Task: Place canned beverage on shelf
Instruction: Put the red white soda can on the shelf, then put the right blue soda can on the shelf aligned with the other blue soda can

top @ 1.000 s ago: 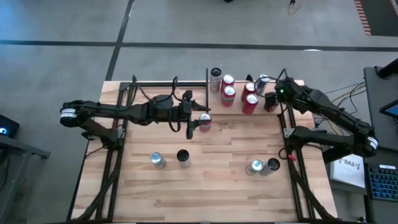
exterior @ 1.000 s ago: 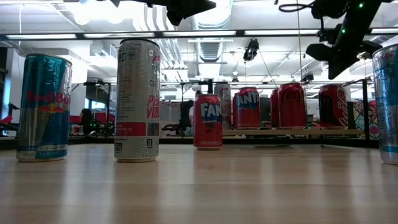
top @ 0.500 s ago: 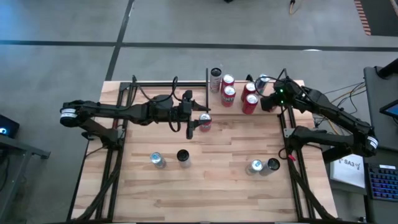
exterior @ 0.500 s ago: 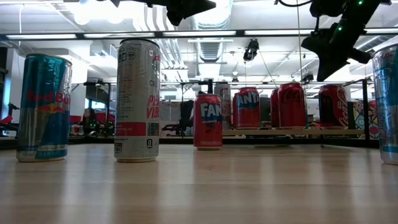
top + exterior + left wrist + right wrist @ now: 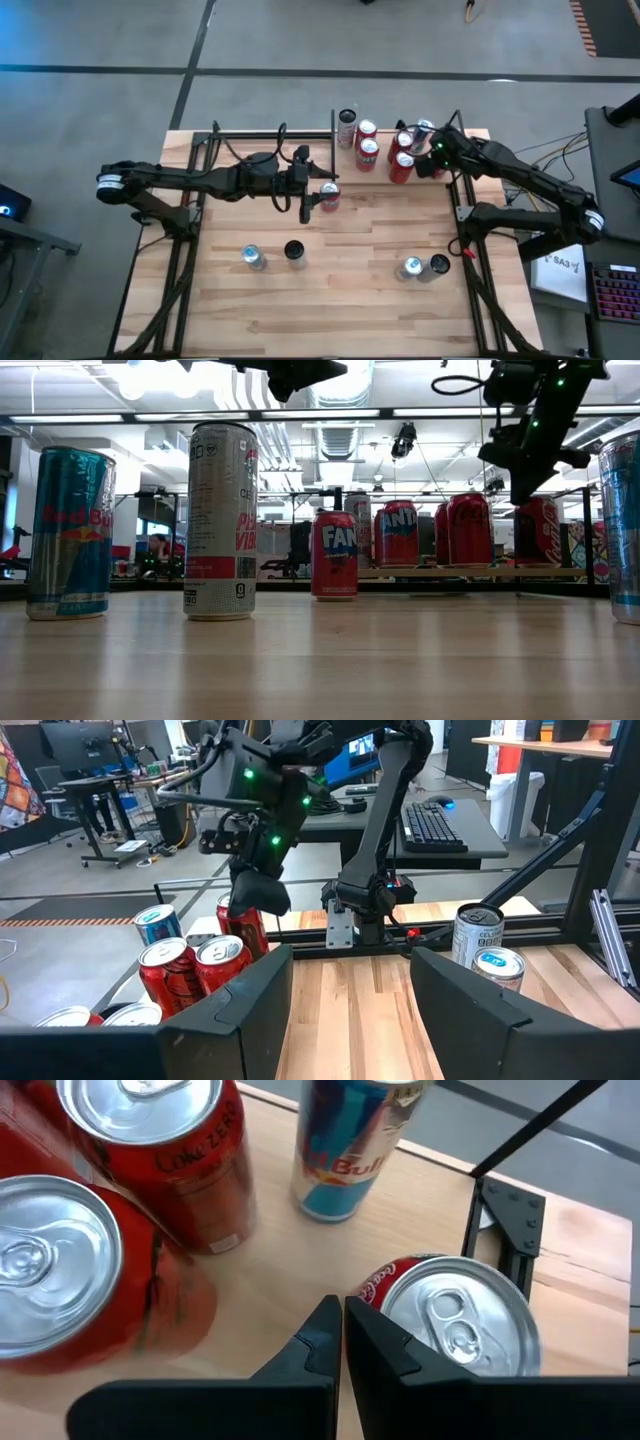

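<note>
red fanta can point(image 5: 328, 196) sits on the counter point(image 5: 350, 290) well below your left gripper point(image 5: 312, 196), which is half open and empty, short of the shelf point(image 5: 375, 178). right gripper point(image 5: 427, 160) hovers over shelf cans, fingers shut, empty, clear of your drop spot.

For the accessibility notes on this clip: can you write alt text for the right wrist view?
The right gripper, shut and empty, hangs over the shelf among upright cans: a red can just beyond its fingertips, two more red cans to one side, and a blue Red Bull can farther off.
</note>
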{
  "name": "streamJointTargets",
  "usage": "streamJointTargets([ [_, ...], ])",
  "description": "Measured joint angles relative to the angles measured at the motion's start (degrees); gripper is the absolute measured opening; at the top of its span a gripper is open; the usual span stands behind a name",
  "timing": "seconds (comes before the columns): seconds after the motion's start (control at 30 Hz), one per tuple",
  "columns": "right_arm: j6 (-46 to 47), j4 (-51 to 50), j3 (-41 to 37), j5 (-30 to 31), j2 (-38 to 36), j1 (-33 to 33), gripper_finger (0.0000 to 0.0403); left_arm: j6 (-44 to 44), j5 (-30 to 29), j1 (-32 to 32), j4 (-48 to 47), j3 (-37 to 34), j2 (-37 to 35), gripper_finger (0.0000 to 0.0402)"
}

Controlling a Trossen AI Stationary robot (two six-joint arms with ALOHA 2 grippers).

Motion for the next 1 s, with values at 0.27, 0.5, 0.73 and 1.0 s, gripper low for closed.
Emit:
streamJointTargets([
  [0.27, -0.71, 1.79, -0.02, -0.05, 0.38, 0.0, 0.0009, 0.0, 0.0, 0.0, 0.0, 0.02, 0.0, 0.019],
  [0.5, -1.32, 2.54, -0.02, -0.11, -2.08, 0.0, 0.0009, 0.0, 0.0, -0.01, 0.03, 0.0, 0.0, 0.019],
  [0.73, -1.34, 4.53, -0.02, -3.44, -5.83, 0.8, 0.0009, 0.0, 0.0, 0.0, -0.7, 0.0, 0.0, 0.019],
  [1.0, -2.48, 10.73, 0.04, -9.3, -8.78, 4.66, 0.0009, 0.0, 0.02, -0.02, -2.51, 0.0, 0.0, 0.019],
])
